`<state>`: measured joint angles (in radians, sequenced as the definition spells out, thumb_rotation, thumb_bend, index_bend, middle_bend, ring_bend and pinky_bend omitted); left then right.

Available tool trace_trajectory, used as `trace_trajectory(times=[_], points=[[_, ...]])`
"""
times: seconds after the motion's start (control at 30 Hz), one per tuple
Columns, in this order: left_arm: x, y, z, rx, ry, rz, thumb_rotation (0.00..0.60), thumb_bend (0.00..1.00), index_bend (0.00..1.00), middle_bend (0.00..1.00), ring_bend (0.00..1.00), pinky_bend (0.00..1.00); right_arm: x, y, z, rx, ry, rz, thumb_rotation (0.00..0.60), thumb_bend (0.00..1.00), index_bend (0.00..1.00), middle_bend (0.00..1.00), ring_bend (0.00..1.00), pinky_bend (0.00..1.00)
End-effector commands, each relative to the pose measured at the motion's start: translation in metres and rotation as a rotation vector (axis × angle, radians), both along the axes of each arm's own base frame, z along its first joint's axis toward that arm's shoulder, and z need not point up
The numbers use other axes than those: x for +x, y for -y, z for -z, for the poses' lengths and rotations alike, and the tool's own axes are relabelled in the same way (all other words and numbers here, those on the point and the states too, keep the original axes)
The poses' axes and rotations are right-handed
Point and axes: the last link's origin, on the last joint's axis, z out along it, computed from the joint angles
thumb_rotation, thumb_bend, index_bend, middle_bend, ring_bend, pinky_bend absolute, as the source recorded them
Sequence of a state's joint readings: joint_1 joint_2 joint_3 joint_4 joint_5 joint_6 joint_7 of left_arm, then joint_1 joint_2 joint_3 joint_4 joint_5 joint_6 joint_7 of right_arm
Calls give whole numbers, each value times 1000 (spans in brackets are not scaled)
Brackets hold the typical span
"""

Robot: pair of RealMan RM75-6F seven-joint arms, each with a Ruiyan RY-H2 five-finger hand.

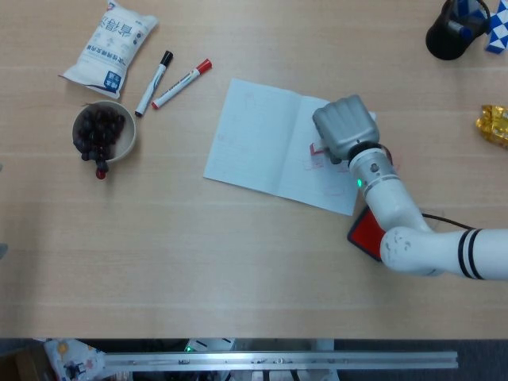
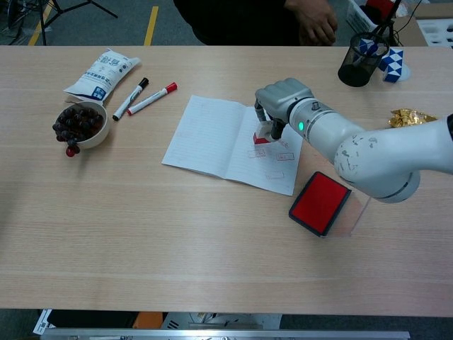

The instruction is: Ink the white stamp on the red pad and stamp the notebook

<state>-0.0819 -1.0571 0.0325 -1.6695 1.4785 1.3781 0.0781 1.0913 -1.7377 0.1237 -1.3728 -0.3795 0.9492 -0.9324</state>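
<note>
An open white notebook [image 1: 262, 139] [image 2: 212, 134] lies in the middle of the table. My right hand [image 1: 344, 128] [image 2: 282, 99] grips the white stamp [image 2: 263, 134], whose red base is just above the right page. Several faint red stamp marks [image 2: 272, 156] show on that page below the stamp. In the head view the hand hides most of the stamp. The red ink pad [image 2: 319, 202] [image 1: 366, 234] lies open to the right of the notebook, partly under my forearm in the head view. My left hand appears in neither view.
A bowl of dark fruit [image 1: 102, 133], two markers [image 1: 171, 79] and a white packet [image 1: 111, 44] sit at the left. A black pen cup [image 2: 357, 62], a blue-white puzzle [image 2: 393, 64] and a gold wrapper [image 2: 412, 122] are at the right. A person [image 2: 311, 21] is behind the table.
</note>
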Motion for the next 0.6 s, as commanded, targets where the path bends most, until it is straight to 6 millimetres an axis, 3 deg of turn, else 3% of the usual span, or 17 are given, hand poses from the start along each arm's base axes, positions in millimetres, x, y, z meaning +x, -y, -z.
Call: trace_trajectory(times=[0.03, 0.6], points=[[0, 0, 0, -2, -2, -2, 600, 117, 74, 156, 202, 123, 1, -1, 8, 8, -9, -8, 600, 551, 881, 728, 618, 466], [-2, 0, 0, -2, -4, -10, 600, 117, 53, 156, 202, 123, -3, 4, 24, -11, -41, 5, 600, 607, 930, 763, 645, 476]])
